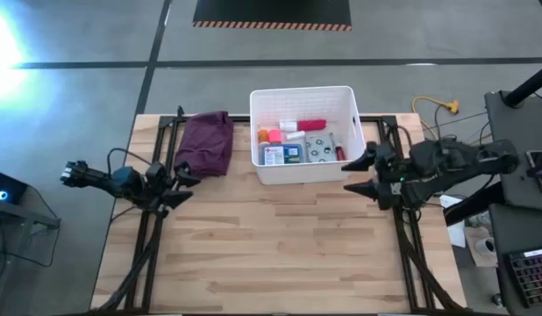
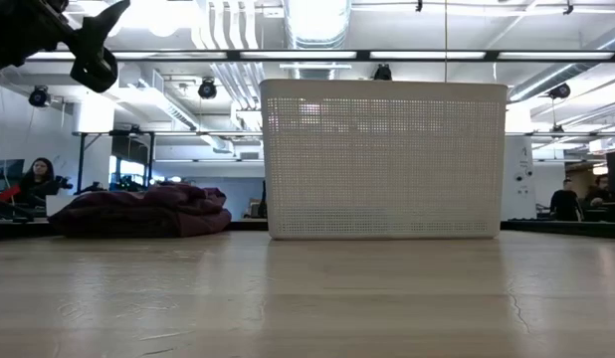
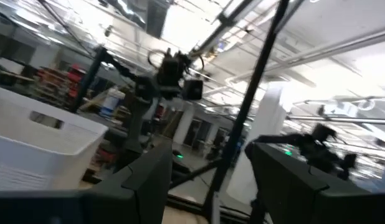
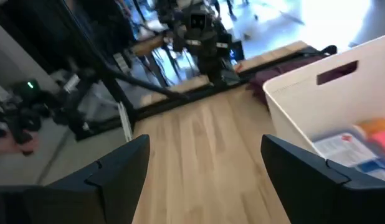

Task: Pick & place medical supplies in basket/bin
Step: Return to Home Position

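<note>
The white ribbed bin stands at the table's far middle; it also shows in the low view. Inside lie the supplies: a blue first-aid box with a red cross, a grey-green patterned packet, a red tube, orange and pink caps and a red item. My left gripper is open and empty at the table's left edge. My right gripper is open and empty just right of the bin, above the table.
A purple folded cloth lies left of the bin and shows in the low view. Bare wooden table spreads across the near half. People sit in the room beyond the table.
</note>
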